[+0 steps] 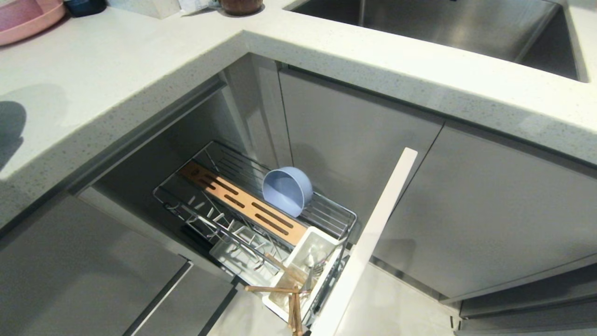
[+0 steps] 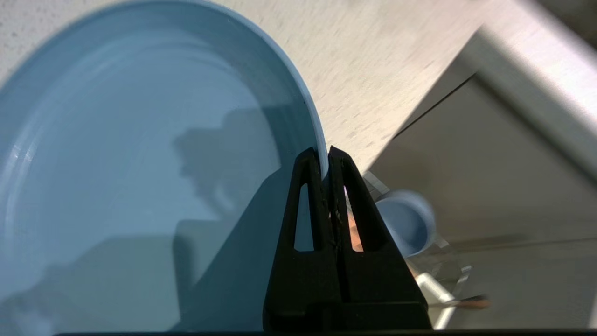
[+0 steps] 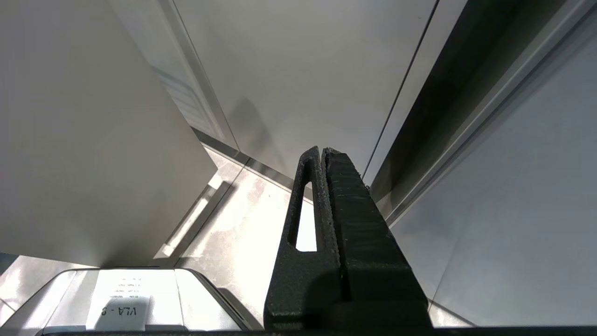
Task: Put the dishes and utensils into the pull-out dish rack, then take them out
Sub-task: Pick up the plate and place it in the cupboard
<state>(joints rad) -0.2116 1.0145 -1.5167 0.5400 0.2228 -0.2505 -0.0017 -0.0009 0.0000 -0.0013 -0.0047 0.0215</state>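
My left gripper (image 2: 325, 156) is shut on the rim of the wide light-blue plate (image 2: 140, 177), which fills most of the left wrist view above the white counter (image 2: 382, 65). Neither arm shows in the head view. The pull-out dish rack (image 1: 326, 211) stands open below the counter, with the light-blue bowl (image 1: 287, 190) lying on its side beside the slotted wooden strip (image 1: 242, 201). That bowl (image 2: 406, 223) also shows past my left fingers. Wooden chopsticks (image 1: 295, 305) and metal utensils (image 1: 313, 271) stand in the white utensil cup (image 1: 311, 245). My right gripper (image 3: 323, 151) hangs shut and empty by the grey cabinets.
The rack's tall grey front panel (image 1: 373, 233) juts out at the right of the basket. A steel sink (image 1: 443, 23) is set into the counter (image 1: 116, 70) at the back right. A pink plate (image 1: 28, 18) and jars stand at the back left.
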